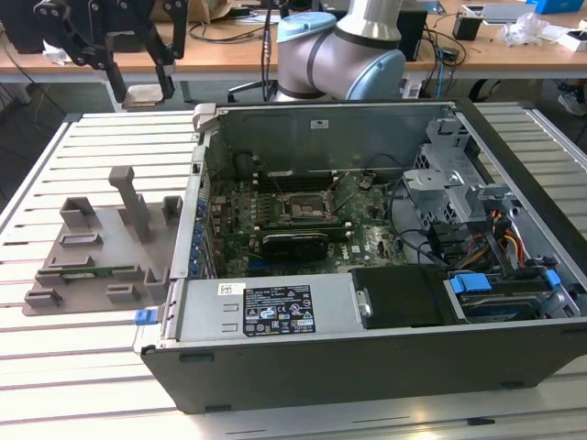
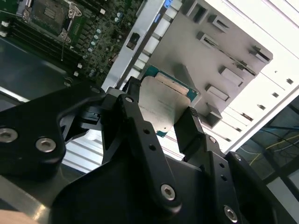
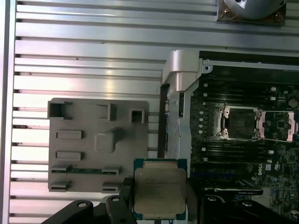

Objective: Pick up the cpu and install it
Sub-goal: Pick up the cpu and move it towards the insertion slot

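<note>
Clamping the cpu (image 3: 160, 191) by two opposite edges, leaving its faces free for seating, the gripper (image 3: 160, 207) holds it aloft, holder tray (image 3: 93, 140) beneath, open socket (image 3: 238, 122) well off to one side.

We see a silvery-grey cpu (image 3: 160, 191) with a teal-green rim, a matte black tool (image 2: 162, 100), a plain grey holder tray (image 3: 84, 126), a pale silver worktop (image 3: 84, 56) striped with ridged slats, a dark green motherboard (image 3: 280, 93), and a charcoal computer case (image 1: 367, 367) with blue clips (image 1: 142, 317).
</note>
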Controlling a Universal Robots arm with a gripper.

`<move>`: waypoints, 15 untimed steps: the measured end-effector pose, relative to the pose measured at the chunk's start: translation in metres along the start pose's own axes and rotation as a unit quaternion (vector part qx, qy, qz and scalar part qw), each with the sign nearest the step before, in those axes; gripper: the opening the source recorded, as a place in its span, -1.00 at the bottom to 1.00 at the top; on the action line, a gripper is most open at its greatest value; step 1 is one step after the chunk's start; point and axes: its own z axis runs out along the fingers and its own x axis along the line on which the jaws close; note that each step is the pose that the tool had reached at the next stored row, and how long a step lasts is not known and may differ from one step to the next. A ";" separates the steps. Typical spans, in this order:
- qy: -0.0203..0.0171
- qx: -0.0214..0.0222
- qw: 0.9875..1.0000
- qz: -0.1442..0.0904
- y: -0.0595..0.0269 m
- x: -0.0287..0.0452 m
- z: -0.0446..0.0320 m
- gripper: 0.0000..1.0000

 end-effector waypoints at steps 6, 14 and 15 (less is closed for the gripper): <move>0.000 0.000 1.000 0.000 -0.0005 -0.0130 0.0010 0.08; 0.000 0.000 1.000 0.000 -0.0012 -0.0336 0.0033 0.08; 0.000 0.000 1.000 0.000 -0.0013 -0.0356 0.0047 0.08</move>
